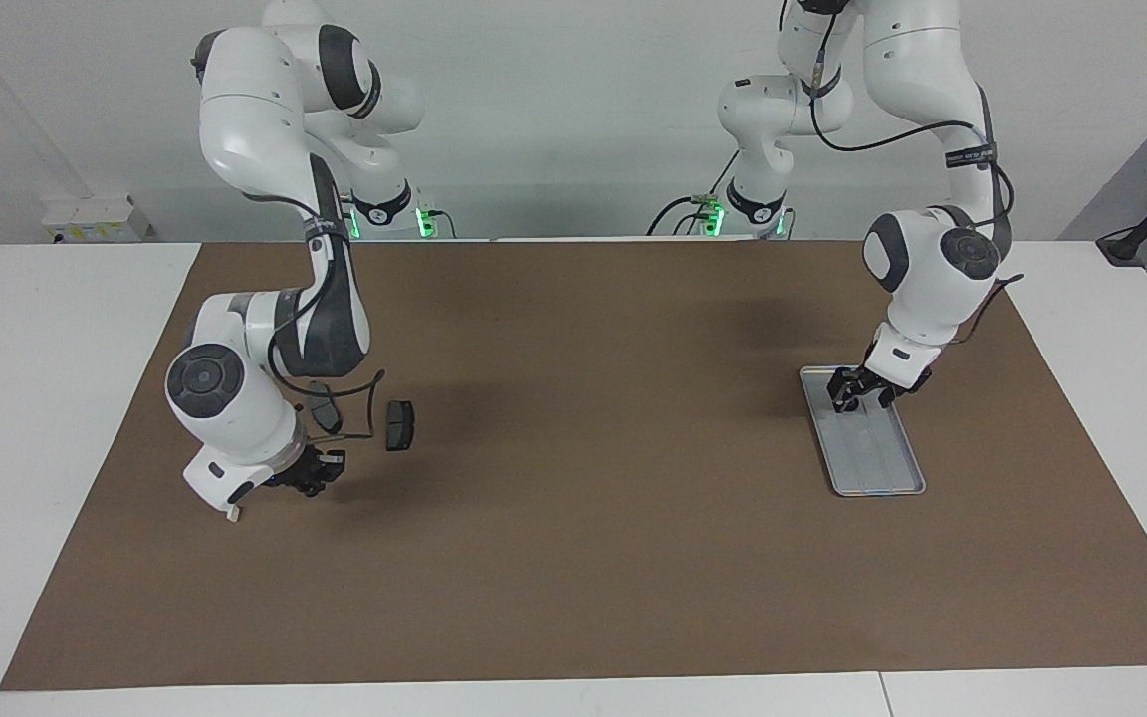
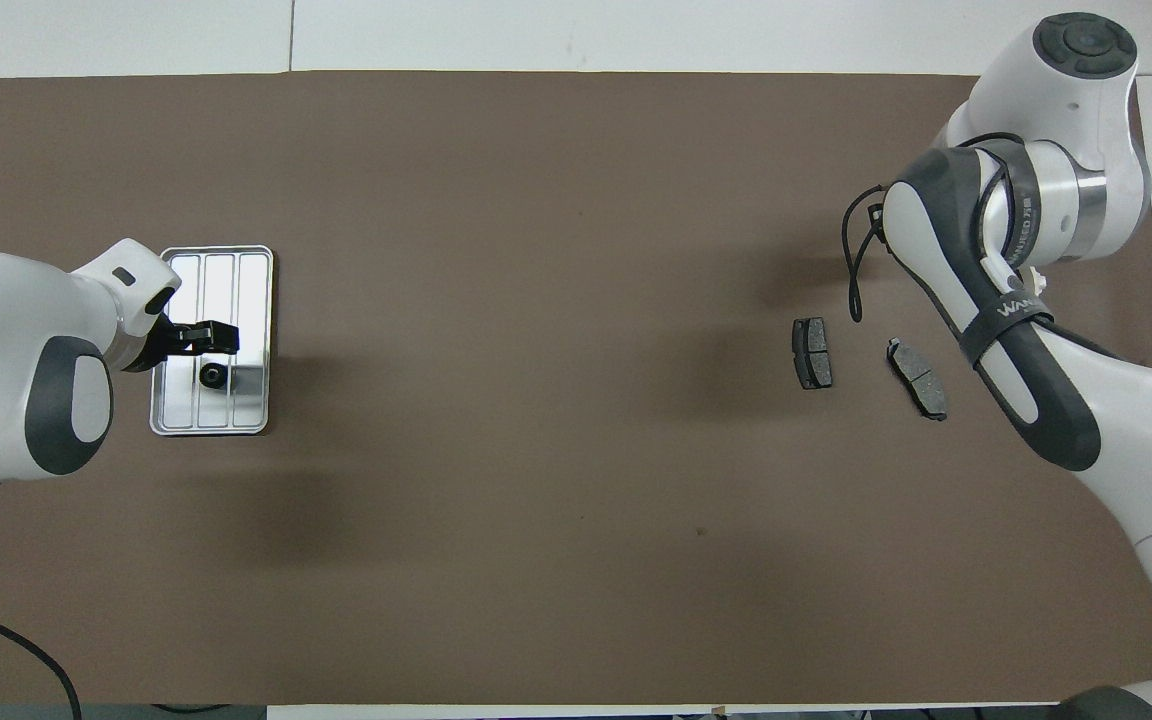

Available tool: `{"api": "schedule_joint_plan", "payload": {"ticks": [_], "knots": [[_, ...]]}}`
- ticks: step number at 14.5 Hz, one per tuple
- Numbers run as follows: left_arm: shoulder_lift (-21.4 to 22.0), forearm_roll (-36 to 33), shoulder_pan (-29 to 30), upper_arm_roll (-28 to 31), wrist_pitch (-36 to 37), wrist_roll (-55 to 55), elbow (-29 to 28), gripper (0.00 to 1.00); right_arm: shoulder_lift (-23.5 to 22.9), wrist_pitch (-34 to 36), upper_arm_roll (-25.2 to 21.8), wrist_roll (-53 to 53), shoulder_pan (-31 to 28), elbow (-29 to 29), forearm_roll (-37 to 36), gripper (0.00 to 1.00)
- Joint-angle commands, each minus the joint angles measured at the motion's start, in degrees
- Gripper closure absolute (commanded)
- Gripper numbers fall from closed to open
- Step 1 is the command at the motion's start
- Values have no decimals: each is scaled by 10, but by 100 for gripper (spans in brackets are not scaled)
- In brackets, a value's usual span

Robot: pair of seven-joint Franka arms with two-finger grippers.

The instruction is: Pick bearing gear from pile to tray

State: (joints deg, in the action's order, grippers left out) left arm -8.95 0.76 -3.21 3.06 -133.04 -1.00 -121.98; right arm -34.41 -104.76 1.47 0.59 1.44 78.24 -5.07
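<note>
Lying in the nearer end of the tray (image 2: 254, 270), which sits at about nine o'clock on the brown mat (image 2: 536, 300) in the overhead view, is a small black ring (image 2: 211, 375), the bearing gear of the task. It rests free on the tray floor with nothing gripping it. The left gripper (image 1: 857, 396) hangs just over the tray above the ring, with its fingers spread apart and empty. At about three o'clock, toward the right arm's end of the table, two dark brake pads (image 2: 812, 352) lie flat and slightly apart on the mat. The right gripper (image 1: 313, 480) is over the mat close to those pads, with its fingers partly closed. Whether it carries a part cannot be told from either view. The drop into the tray looks complete for this ring. The next move likely calls for the left arm to lift clear of the tray, and for the right arm to bring across whatever it may have picked up.
</note>
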Motion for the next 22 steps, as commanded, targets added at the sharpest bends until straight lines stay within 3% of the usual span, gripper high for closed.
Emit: {"api": "schedule_joint_plan", "payload": {"ticks": [1, 7, 10, 17, 22], "knots": [[9, -1, -3, -7, 80, -41, 58, 9, 7, 46, -2, 51, 32, -35, 2, 100], [11, -1, -62, -7, 102, -163, 68, 0, 31, 118, -2, 259, 132, -87, 49, 100], [15, -1, -74, -6, 131, -200, 69, 0, 36, 116, 2, 372, 182, -91, 60, 100], [24, -1, -88, -8, 137, -241, 70, 0, 3, 56, 4, 636, 311, -107, 59, 100], [19, -1, -82, -7, 135, -238, 103, 0, -43, -9, -2, 759, 380, -107, 56, 100]]}}
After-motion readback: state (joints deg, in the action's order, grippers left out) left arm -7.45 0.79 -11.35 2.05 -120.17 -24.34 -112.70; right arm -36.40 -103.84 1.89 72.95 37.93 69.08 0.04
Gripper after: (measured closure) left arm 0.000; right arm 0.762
